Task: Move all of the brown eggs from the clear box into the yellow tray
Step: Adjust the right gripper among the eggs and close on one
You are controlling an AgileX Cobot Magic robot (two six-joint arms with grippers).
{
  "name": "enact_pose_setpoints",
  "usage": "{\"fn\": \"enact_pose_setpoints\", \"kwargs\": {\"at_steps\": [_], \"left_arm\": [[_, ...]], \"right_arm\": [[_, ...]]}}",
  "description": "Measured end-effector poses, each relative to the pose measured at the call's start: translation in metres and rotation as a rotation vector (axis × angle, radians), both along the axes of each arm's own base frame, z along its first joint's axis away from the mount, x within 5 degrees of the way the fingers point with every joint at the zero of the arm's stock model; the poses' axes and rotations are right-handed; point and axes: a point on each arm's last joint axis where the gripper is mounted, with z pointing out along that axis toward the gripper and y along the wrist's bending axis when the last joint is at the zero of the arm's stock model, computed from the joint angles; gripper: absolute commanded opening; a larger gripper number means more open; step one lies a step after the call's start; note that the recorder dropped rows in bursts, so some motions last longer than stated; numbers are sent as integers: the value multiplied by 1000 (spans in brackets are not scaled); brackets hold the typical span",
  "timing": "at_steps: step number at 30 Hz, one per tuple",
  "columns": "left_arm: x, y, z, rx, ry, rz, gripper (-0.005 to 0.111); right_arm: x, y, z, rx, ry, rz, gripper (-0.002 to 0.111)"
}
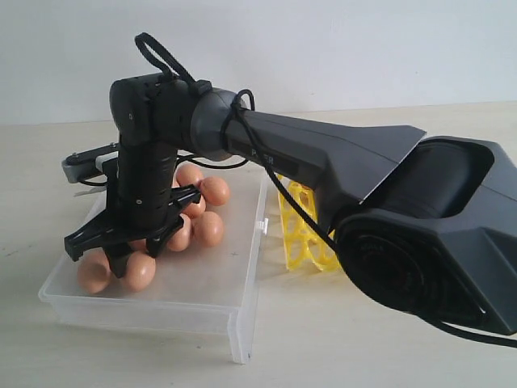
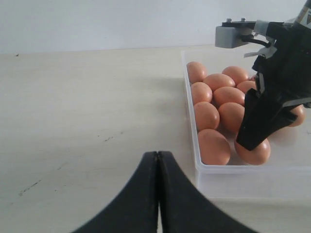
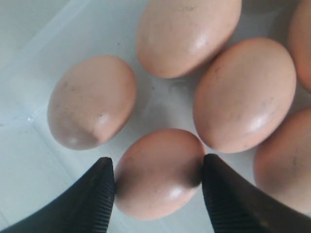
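Note:
Several brown eggs (image 1: pixel 208 228) lie clustered in the clear box (image 1: pixel 202 303) on the table. My right gripper (image 1: pixel 136 263) reaches down into the near end of the box. Its fingers (image 3: pixel 95 194) straddle one brown egg (image 3: pixel 160 167), which still lies on the box floor. In the left wrist view that egg (image 2: pixel 253 153) sits under the black finger near the box's front wall (image 2: pixel 243 177). My left gripper (image 2: pixel 158 162) is shut and empty, above bare table beside the box. The yellow tray (image 1: pixel 303 234) stands behind the right arm, mostly hidden.
Other eggs (image 3: pixel 245 94) crowd close around the one between the fingers. A loose egg (image 1: pixel 93 273) lies in the box's near corner. The box's white clasp (image 1: pixel 262 224) faces the tray. Pale wooden tabletop (image 2: pixel 87 111) stretches beside the box.

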Motion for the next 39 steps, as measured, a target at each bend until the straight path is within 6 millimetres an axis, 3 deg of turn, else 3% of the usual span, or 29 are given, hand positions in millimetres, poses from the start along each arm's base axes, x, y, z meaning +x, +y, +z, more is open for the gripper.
{"fn": "enact_pose_setpoints", "kwargs": {"at_steps": [11, 14, 17, 39], "left_arm": [[0, 0, 0, 48, -6, -14, 0], [0, 0, 0, 53, -6, -15, 0], [0, 0, 0, 53, -6, -15, 0], [0, 0, 0, 55, -6, -16, 0]], "right_arm": [[0, 4, -13, 26, 37, -20, 53], [1, 3, -14, 31, 46, -31, 59], [1, 2, -29, -5, 67, -29, 61], [3, 1, -24, -19, 20, -27, 61]]}}
